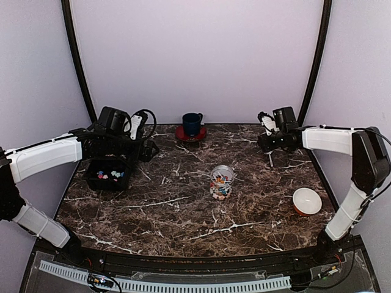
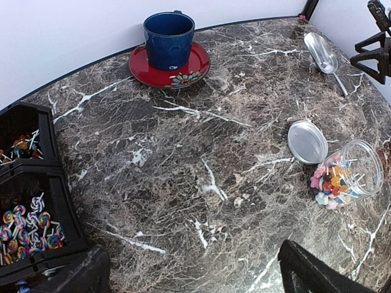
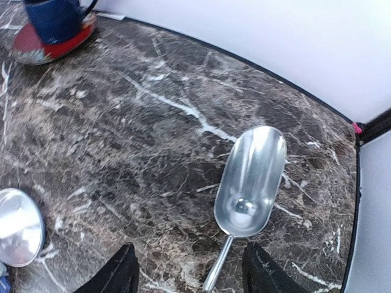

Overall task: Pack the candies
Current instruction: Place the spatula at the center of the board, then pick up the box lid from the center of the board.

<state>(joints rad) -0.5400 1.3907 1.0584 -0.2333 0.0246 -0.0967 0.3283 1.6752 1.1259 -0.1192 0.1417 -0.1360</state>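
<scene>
Right gripper [image 3: 190, 259]: my fingers [image 3: 125, 274] stand apart and grip nothing; the scoop's thin handle runs down between them.
Left gripper [image 2: 192, 271]: spread wide and empty, hanging over the left part of the table [image 1: 183, 213].
Scoop [image 3: 250, 180]: metal, lying flat on the marble near the far right corner.
Candies [image 2: 328, 183]: heaped in the clear jar [image 2: 351, 171] mid-table, a few at its mouth (the jar seems to lie on its side, though from above I can't be sure).
Lid [image 2: 307, 141]: flat on the marble, just beside the jar.
Bin [image 2: 67, 213]: black, at the left edge, with more candies in its compartments.
Cup [image 1: 192, 124]: blue, on a red saucer [image 1: 182, 135] at the far edge.
Bowl [image 1: 306, 200]: white, near the right edge.
</scene>
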